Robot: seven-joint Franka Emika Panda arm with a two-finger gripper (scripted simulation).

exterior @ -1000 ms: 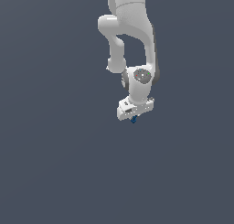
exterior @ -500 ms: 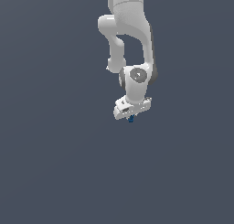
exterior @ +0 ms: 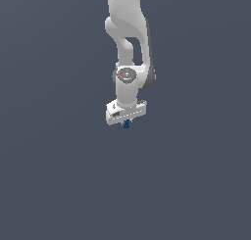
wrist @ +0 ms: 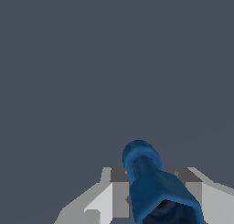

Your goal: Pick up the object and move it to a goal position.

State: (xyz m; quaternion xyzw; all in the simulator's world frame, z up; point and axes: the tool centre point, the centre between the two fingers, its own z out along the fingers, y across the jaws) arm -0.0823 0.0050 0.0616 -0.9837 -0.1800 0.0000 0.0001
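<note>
Object (exterior: pixel 126 124) dark blue, tiny in the exterior view, showing only as a small lump poking out just below the white gripper (exterior: pixel 126 121). Held between the jaws, pressed on both sides. Seen far larger in the wrist view: object (wrist: pixel 153 182) elongated, with a rounded ring-like end pointing away from the camera and a broader, flaring body nearer the lens, darker and hollow-looking at the near edge. Flanked there by grey and white fingers (wrist: pixel 119 193), one on each side, both touching the blue body; gripper (wrist: pixel 155 191) thus closed on the object. Hanging from a white robot arm (exterior: pixel 128 48) coming down from the upper edge of the exterior view, wrist pointing straight down, hand block slightly tilted, lower toward the exterior view's left. Round grey joint cap (exterior: pixel 126 75) with a small red mark facing the camera, midway down the arm. Plain dark slate-grey background (exterior: pixel 49 175) filling both views, uniform, without edge, seam or shadow; hard to tell whether a surface or mere backdrop, so height of the object above anything not readable. Also impossible to tell how much of the object lies hidden between the jaws in the exterior view, too small there for any detail beyond colour.
</note>
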